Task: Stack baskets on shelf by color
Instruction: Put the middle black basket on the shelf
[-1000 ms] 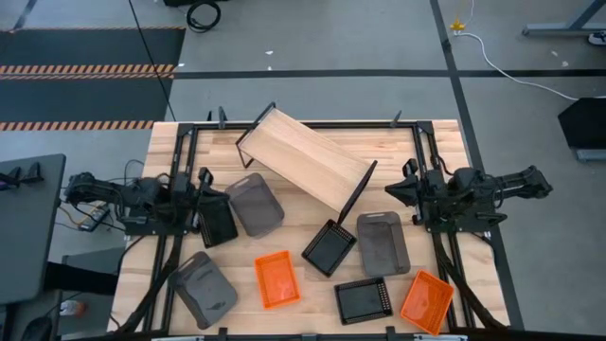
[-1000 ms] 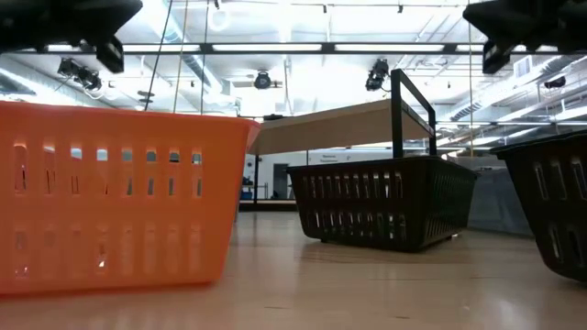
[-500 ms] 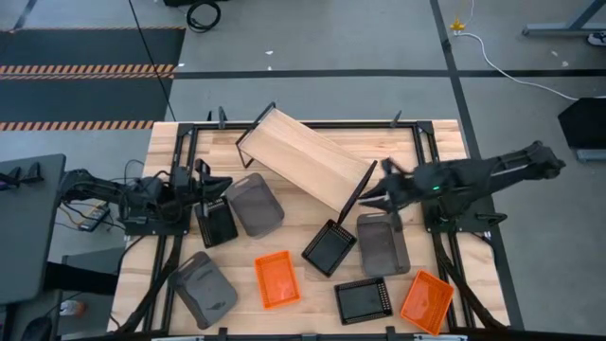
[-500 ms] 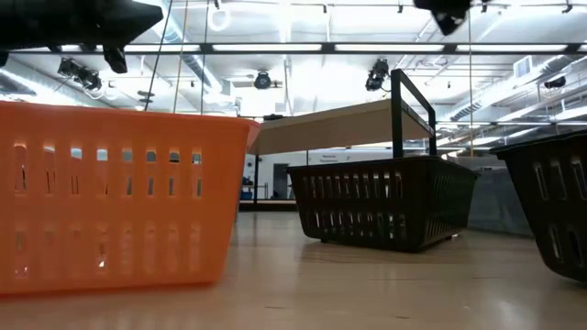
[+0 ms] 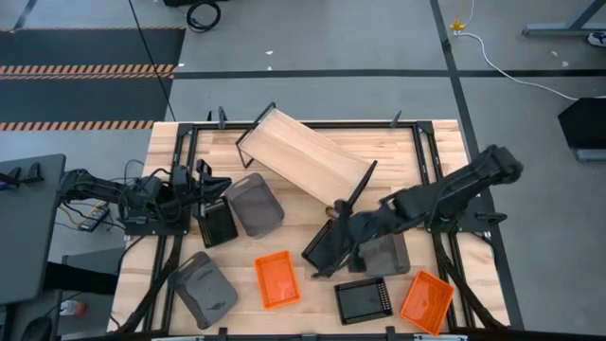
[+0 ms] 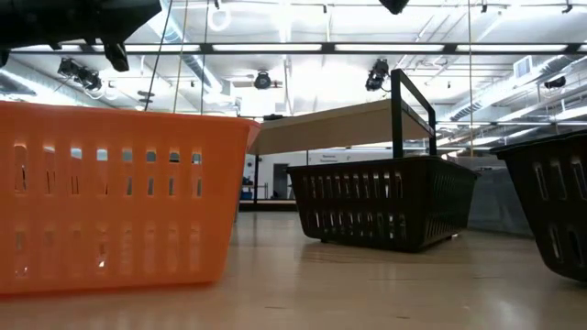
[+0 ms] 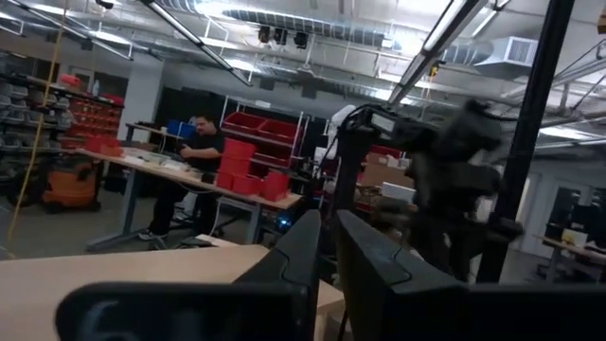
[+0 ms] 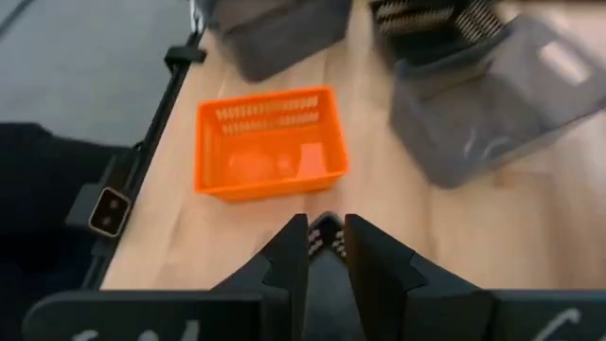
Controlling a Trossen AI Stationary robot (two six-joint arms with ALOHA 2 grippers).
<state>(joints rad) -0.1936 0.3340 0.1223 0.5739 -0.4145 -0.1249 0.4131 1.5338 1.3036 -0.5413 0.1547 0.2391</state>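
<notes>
1. When you look down from above, a big wooden table (image 5: pixel 445 137) with black rails stands on a grey floor (image 5: pixel 331 57), and a black and orange striped mat (image 5: pixel 85 71) lies off past the far left corner.
2. Behind the table the room is a big workshop with bright ceiling lights, and a person (image 7: pixel 194 161) sits far off at a bench with red boxes (image 7: pixel 260 166).
3. The shelf (image 5: pixel 305 158) lies crooked near the far edge, not lined up with the table's sides.
4. Eight baskets sit loose on the table and none is on the shelf.
5. Near the left edge are a black basket (image 5: pixel 217 224) and a grey basket (image 5: pixel 256 204), touching side by side.
6. Along the near edge, from left to right, are a grey basket (image 5: pixel 204 289), an orange basket (image 5: pixel 276 279), a black basket (image 5: pixel 362 300) and another orange basket (image 5: pixel 426 301).
7. In the middle a black basket (image 5: pixel 326 252) sits just beside the shelf's black end frame (image 5: pixel 356 194).
8. The right arm lies across one more grey basket (image 5: pixel 388 254) and hides part of it.
9. The right gripper (image 5: pixel 331 248) hangs over the middle black basket; its fingers (image 8: pixel 374 256) are open only a little and hold nothing.
10. The left gripper (image 5: pixel 212 178) waits by the left edge, just past the black basket there, open a crack and holding nothing.
</notes>
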